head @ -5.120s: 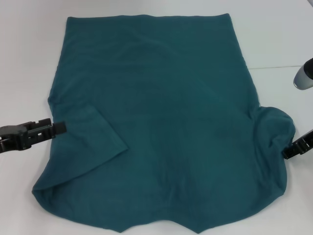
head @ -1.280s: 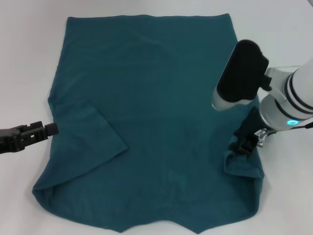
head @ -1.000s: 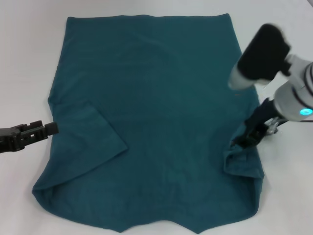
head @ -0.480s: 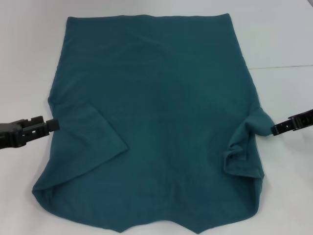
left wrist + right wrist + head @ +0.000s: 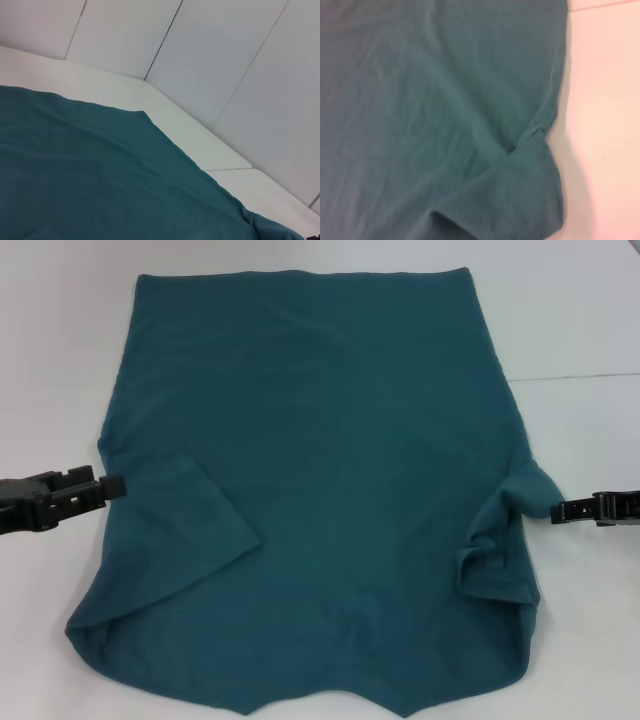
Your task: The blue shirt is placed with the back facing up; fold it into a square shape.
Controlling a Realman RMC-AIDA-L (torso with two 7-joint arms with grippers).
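Observation:
The blue shirt lies spread flat on the white table, plain side up, hem at the far end. Its left sleeve is folded inward and lies flat. The right sleeve is turned inward too, but sits bunched and wrinkled, with a raised hump at the shirt's right edge. My left gripper hovers at the shirt's left edge beside the folded sleeve. My right gripper sits just off the right edge, next to the hump. The left wrist view shows flat teal cloth; the right wrist view shows the wrinkled fold.
The white table extends bare on both sides of the shirt, with a seam line at the right. White wall panels stand behind the table's far edge.
The right arm carried the right sleeve inward over the shirt, left it bunched there and drew back to the right edge. The left gripper shifted slightly.

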